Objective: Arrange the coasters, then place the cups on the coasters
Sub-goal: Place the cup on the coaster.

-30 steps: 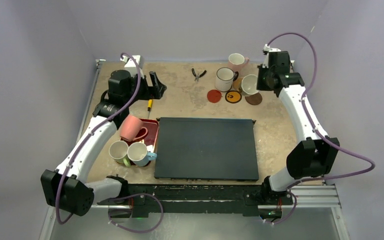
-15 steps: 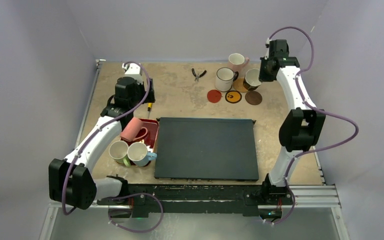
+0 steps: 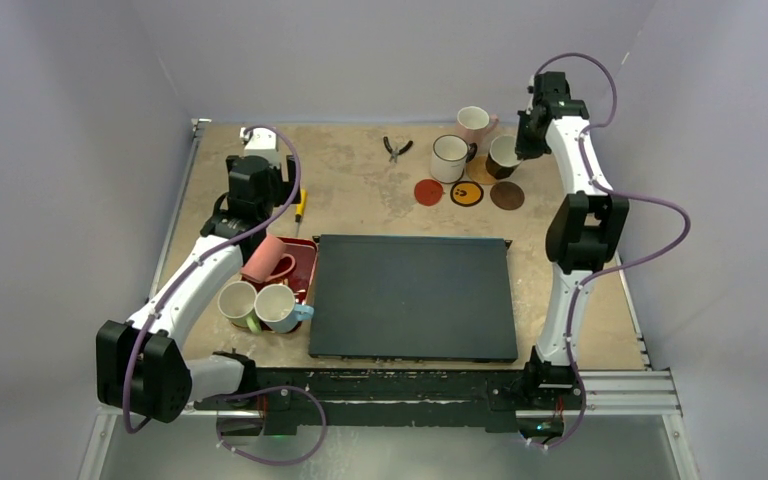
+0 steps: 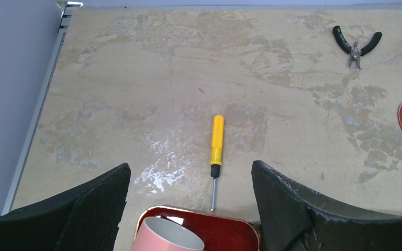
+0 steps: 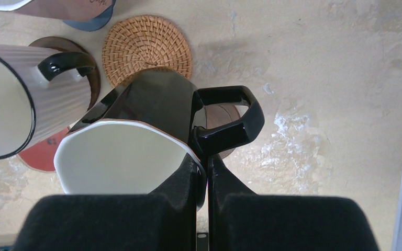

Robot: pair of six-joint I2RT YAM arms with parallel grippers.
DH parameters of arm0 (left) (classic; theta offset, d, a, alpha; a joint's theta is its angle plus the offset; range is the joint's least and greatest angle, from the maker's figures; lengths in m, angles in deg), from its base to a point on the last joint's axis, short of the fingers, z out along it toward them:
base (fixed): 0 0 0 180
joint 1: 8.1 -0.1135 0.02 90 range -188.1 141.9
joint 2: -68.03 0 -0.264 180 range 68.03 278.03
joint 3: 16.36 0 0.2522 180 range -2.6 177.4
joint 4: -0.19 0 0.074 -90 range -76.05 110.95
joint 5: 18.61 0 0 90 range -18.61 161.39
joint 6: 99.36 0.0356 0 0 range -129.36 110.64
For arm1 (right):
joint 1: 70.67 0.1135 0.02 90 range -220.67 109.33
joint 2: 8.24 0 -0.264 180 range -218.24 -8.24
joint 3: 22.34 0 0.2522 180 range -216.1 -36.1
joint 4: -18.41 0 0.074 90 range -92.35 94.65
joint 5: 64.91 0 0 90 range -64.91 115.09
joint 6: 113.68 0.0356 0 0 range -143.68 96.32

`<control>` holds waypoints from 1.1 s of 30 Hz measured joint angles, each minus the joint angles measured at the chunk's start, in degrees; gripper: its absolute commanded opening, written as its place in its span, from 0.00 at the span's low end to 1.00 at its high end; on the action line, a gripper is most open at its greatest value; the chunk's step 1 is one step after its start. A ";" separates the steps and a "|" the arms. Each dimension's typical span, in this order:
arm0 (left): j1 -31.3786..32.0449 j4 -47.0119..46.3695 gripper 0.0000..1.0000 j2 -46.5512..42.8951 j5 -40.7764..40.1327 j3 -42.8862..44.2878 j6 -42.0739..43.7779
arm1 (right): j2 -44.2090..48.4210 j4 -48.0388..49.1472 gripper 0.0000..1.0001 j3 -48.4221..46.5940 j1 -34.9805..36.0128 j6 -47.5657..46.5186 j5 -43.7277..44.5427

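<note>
two claws are showing, each in a different state. my right claw (image 5: 203,172) is pinching tight on the wall of the black mug (image 5: 152,99), with one finger inside the rim and one outside, right beside the handle. the mug is hanging at the far right of the table (image 3: 360,190) with its mouth facing the wrist camera. it is overlapping the edge of the cork coaster (image 5: 147,49), and i am not able to tell whether it is touching it. the white mug (image 5: 21,99) is standing just to its left. the red coaster (image 3: 428,191), yellow coaster (image 3: 466,193) and dark brown coaster (image 3: 507,196) are lying in a row nearer to me. my left claw (image 4: 189,168) is hovering wide open, gripping nothing, over the table beyond the red tray (image 4: 230,232). the salmon pink mug (image 4: 165,238) is lying tipped over in that tray. a yellow screwdriver (image 4: 217,138) is lying just beyond it.
</note>
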 measured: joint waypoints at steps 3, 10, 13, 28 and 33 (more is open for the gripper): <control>0.00 -0.04 0.81 0.02 -0.42 0.00 0.13 | -2.89 -0.81 0.00 -2.60 -0.04 0.07 -0.26; 0.00 -0.50 0.81 0.20 -0.59 -0.02 0.52 | -6.99 -1.97 0.00 -6.93 -0.04 0.61 -1.40; 0.00 -0.68 0.81 0.48 -0.57 -0.02 0.52 | -7.96 -1.97 0.00 -8.48 -0.04 0.92 -1.64; 0.00 -0.72 0.81 1.42 0.11 -0.02 0.52 | -10.03 -1.81 0.00 -11.45 -0.02 1.57 -2.62; 0.00 -0.74 0.81 1.44 0.35 -0.02 0.52 | -11.21 -1.77 0.00 -11.61 0.00 1.62 -2.62</control>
